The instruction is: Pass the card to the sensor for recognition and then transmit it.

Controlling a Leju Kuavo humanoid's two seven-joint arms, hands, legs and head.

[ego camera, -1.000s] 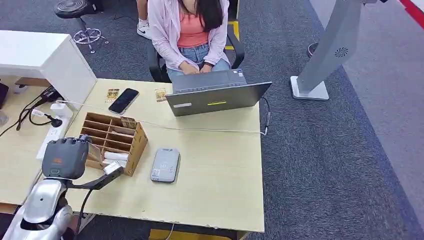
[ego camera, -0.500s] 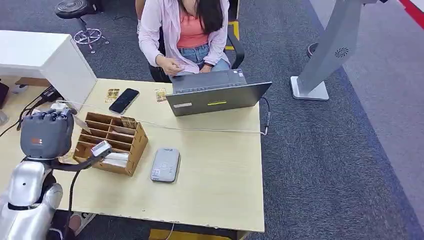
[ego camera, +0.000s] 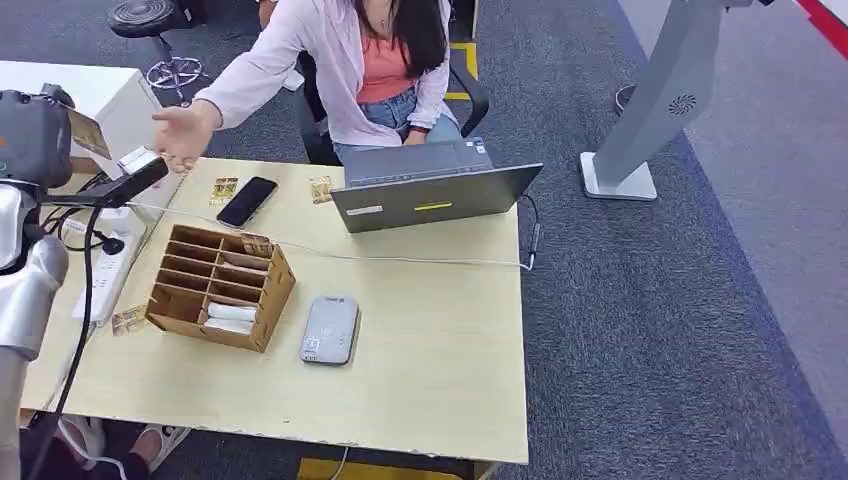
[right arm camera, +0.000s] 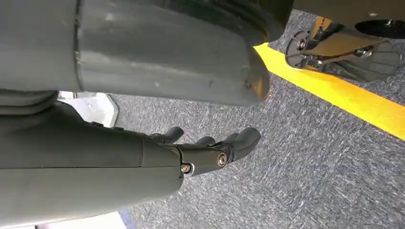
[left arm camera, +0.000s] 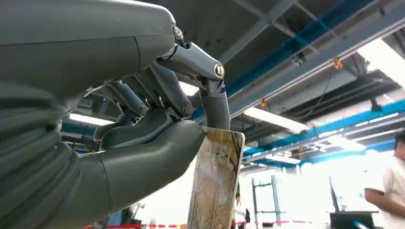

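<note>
The desk (ego camera: 420, 330) carries a wooden organizer (ego camera: 222, 287), with the grey sensor (ego camera: 330, 329) just beside it and bare desktop beyond. Well above and away from the organizer, the left hand (ego camera: 35, 135) pinches the card (left arm camera: 216, 179) between thumb and a finger, long axis running out from the fingers. A person's hand (ego camera: 183, 135) reaches near it. The right hand (right arm camera: 210, 148) hangs empty, fingers loosely extended.

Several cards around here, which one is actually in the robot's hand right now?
The card pinched in the raised left hand. The other cards lie flat on the desk: two beside the phone and one left of the wooden organizer.
</note>
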